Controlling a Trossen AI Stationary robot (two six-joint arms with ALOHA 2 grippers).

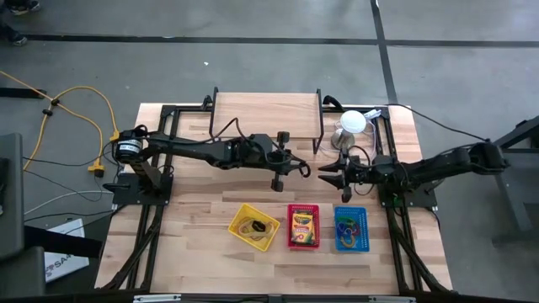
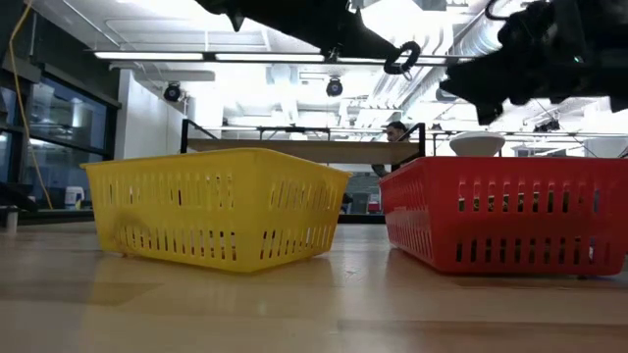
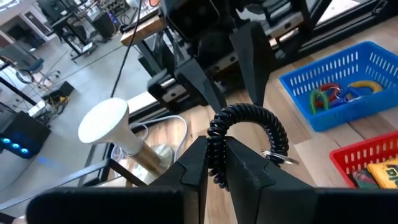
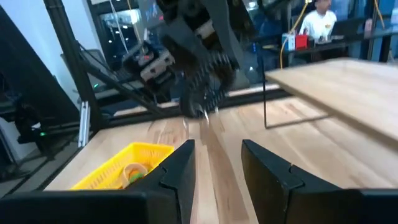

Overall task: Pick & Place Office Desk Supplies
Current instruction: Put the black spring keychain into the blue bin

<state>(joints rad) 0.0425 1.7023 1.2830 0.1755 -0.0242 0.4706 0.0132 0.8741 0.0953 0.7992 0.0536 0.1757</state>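
Observation:
My left gripper (image 3: 214,146) is shut on a black coiled cord loop (image 3: 249,118) with a small metal ring (image 3: 277,158), held in the air above the middle of the table (image 1: 305,166). The coil also shows in the low view (image 2: 402,57) and the right wrist view (image 4: 208,78). My right gripper (image 4: 217,152) is open and faces the coil from the table's right (image 1: 327,175), a short gap away. A yellow basket (image 1: 253,225) holds rubber bands, a red basket (image 1: 303,225) holds crayon boxes, and a blue basket (image 1: 350,228) holds coloured rings. My left gripper pinches the coiled cord between its two fingers at one side of the loop (image 3: 215,158). The fingers come roughly level from the table's left. The loop arcs out past the fingertips, lifted clear of the table, with the metal ring hanging at its other side.
The three baskets stand in a row near the table's near edge (image 1: 278,282). A white dome on a metal base (image 1: 352,122) stands at the far right, by a raised wooden shelf on black legs (image 1: 265,109). Black frame rails run along both sides. A person sits far behind the table (image 2: 395,130).

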